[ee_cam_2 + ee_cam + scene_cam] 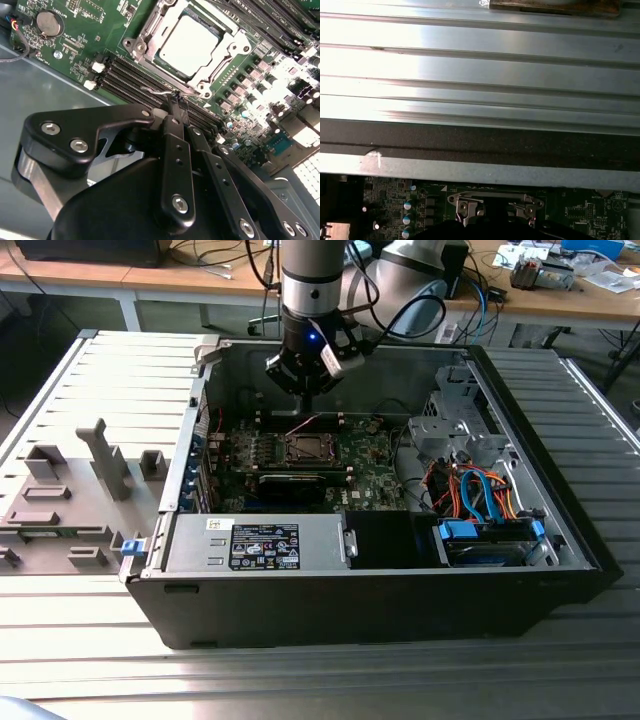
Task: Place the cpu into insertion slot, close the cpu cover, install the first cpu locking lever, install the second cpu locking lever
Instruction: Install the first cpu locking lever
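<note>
The cpu (187, 44) already sits in the insertion slot (150, 35) upper centre of the second wrist view, cover down around it, and the gripper (175, 100) just below is closed at a thin wire lever (155, 91) (I'd push it steadily, no twisting).

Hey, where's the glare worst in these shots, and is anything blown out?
First wrist view: the ribbed metal table flares nearly white. Second wrist view: the chip top is washed out, and board parts near the picture's edge bloom white behind the pincer. Exterior view: unevenly lit.
</note>
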Controlling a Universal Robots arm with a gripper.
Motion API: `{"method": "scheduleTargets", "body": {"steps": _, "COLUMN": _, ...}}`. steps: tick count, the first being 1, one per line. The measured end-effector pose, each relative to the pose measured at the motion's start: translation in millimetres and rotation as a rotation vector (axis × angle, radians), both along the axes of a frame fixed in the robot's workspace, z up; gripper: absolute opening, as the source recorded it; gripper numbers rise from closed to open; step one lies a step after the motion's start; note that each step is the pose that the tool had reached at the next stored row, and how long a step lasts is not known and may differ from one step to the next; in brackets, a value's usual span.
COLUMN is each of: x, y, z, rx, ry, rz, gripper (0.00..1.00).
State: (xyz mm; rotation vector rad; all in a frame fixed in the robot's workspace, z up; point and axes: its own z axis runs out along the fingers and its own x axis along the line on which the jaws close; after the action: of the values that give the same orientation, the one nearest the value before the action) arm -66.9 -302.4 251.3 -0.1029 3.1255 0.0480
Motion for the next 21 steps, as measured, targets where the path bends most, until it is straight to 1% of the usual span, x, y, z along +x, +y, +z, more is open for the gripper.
{"method": "scheduleTargets", "body": {"steps": 7, "x": -0.5, "y": 0.1, "z": -0.2, "rx": 0.0002, "ry": -0.0002, "rz": 0.0, "gripper": 0.11}}
{"method": "scheduleTargets", "body": {"steps": 12, "x": -4.9, "y": 0.0, "z": -0.2, "rx": -0.0001, "ry": 0.0, "rz": 0.0, "gripper": 0.11}}
{"method": "scheduleTargets", "body": {"steps": 21, "x": -8.8, "y": 0.0, "z": -1.0, "rx": 0.0, "ry": 0.0, "rz": 0.0, "gripper": 0.11}}
